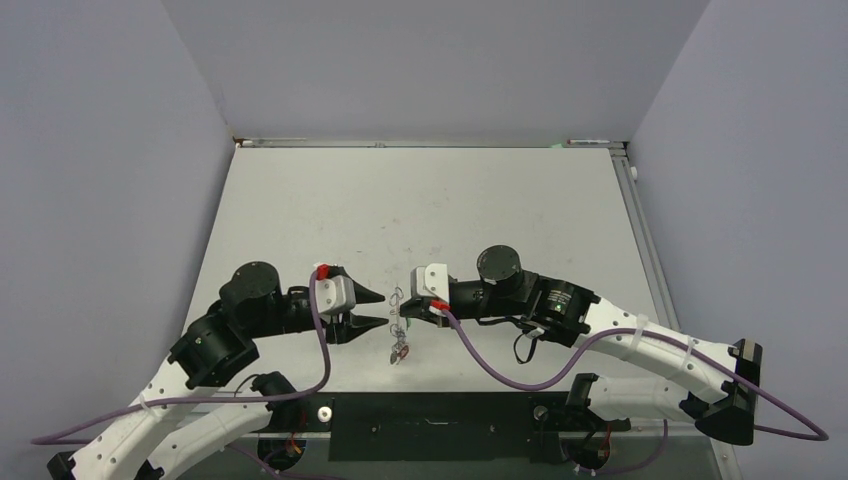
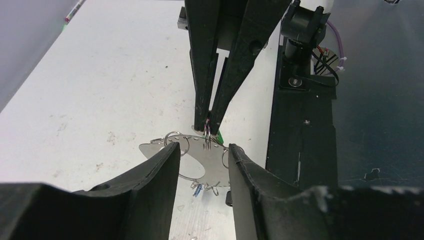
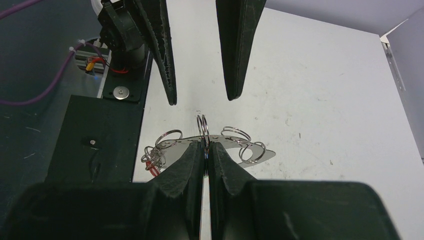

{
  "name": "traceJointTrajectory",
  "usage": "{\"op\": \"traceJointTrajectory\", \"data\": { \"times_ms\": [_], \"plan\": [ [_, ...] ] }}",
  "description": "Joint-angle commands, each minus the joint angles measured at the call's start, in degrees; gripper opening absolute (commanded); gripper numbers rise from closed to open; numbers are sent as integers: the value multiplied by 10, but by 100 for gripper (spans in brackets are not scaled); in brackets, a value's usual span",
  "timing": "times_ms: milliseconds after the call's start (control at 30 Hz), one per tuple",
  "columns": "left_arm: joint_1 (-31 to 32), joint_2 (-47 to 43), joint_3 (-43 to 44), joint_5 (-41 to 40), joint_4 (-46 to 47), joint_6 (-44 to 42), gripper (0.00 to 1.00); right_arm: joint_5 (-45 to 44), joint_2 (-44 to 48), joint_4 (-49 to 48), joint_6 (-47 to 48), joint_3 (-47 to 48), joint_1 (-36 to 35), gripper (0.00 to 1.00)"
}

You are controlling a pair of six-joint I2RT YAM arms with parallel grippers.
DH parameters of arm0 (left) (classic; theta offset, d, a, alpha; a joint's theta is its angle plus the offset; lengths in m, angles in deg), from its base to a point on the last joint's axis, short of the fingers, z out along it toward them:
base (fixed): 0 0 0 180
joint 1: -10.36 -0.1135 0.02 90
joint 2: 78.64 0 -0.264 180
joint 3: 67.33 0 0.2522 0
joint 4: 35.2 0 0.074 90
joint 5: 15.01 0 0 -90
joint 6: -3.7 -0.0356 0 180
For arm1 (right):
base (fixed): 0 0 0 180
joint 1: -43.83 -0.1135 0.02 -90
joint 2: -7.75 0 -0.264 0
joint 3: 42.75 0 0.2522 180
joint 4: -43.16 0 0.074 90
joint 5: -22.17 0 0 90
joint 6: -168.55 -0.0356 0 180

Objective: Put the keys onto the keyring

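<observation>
The keyring hangs between both grippers well above the table, near the front edge. It is a thin silver oval piece with a row of holes and several split rings. My right gripper is shut on one upright split ring on its rim. It also shows in the top view. My left gripper is open, with its fingertips just short of the keyring. It also shows in the top view. A red-tagged key, a blue tag and a green tag hang on it.
The black base plate runs along the table's near edge. It also shows in the left wrist view and the right wrist view. The white table reaches back to grey walls.
</observation>
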Motion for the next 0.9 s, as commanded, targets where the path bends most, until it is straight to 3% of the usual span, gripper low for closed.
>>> {"op": "traceJointTrajectory", "data": {
  "times_ms": [0, 467, 867],
  "plan": [
    [3, 5, 2, 12, 65, 9, 35, 16, -1, -38, 5, 14, 1, 5],
    [14, 35, -15, 12, 97, 8, 31, 18, 3, -45, 7, 8, 1, 5],
    [30, 46, -22, -3, 95, -1, 21, 18, 12, -50, 6, 3, 1, 5]
  ]
}}
